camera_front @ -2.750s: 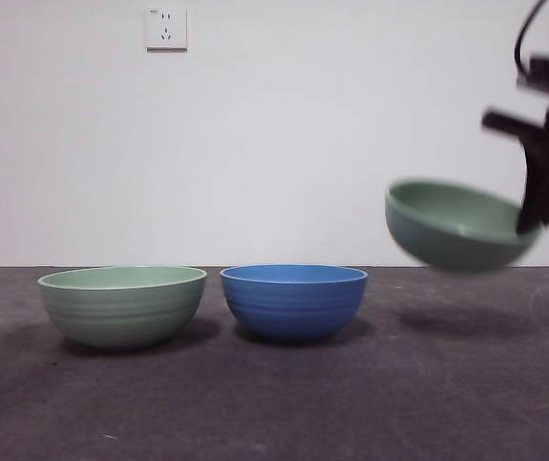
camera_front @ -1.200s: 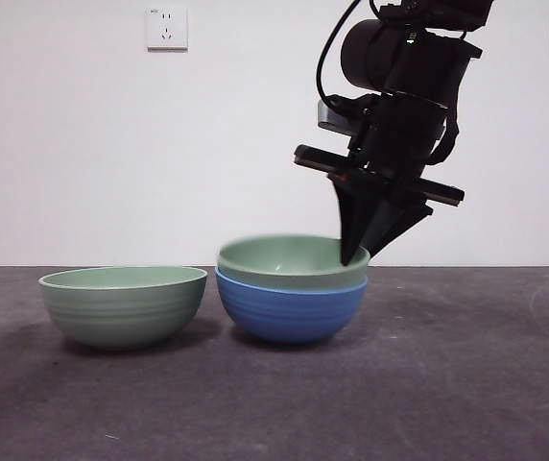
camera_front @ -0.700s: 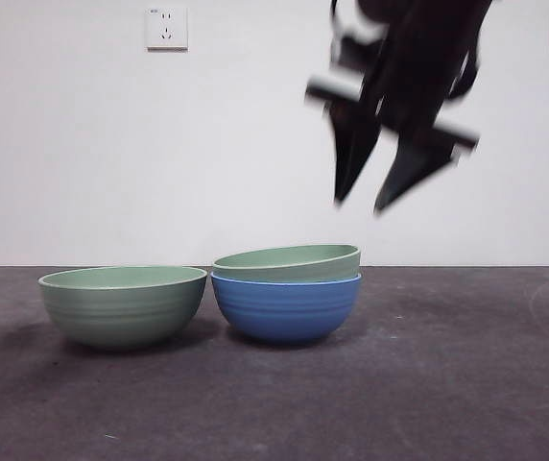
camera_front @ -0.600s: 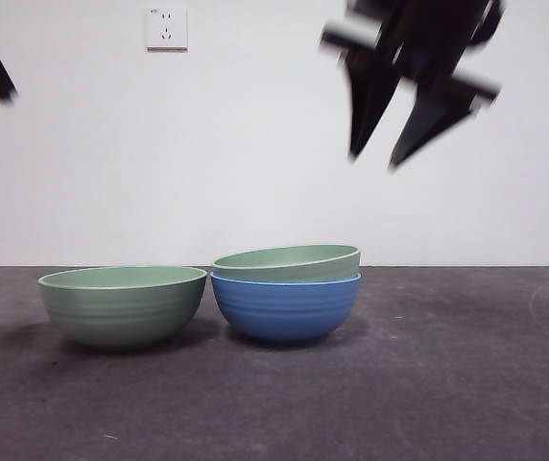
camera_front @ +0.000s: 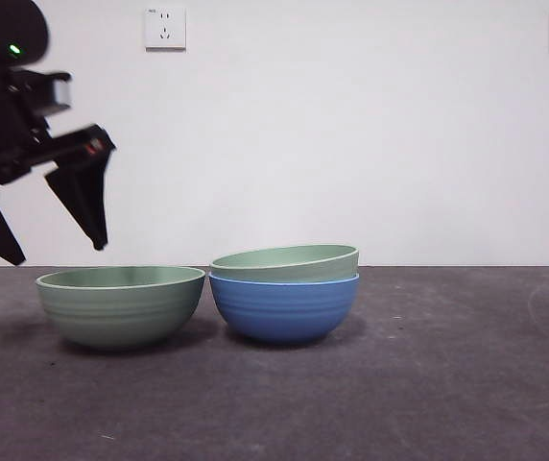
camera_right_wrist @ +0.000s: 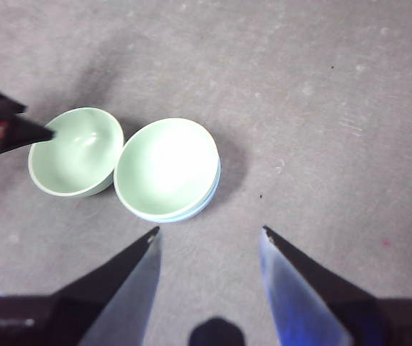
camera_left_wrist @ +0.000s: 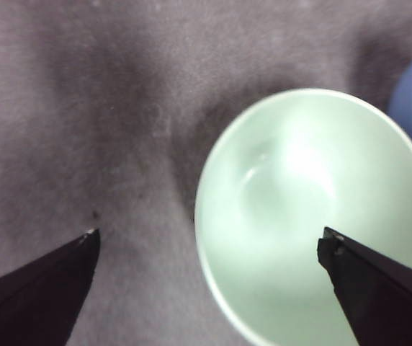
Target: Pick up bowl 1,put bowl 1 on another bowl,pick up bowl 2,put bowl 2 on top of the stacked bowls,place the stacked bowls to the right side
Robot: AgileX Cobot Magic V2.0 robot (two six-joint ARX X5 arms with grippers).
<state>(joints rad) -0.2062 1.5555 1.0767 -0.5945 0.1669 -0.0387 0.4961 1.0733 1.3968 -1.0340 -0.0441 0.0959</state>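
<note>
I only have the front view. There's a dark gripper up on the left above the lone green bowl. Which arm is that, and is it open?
Observer: It is the left gripper, with its jaws wide open above the lone green bowl.
Operator: Anything inside that bowl?
Observer: No, the left wrist view looks straight in and it is empty.
Operator: Where's the other arm?
Observer: The right gripper hangs high, open and empty, looking down on the nested green bowl in the blue bowl.
</note>
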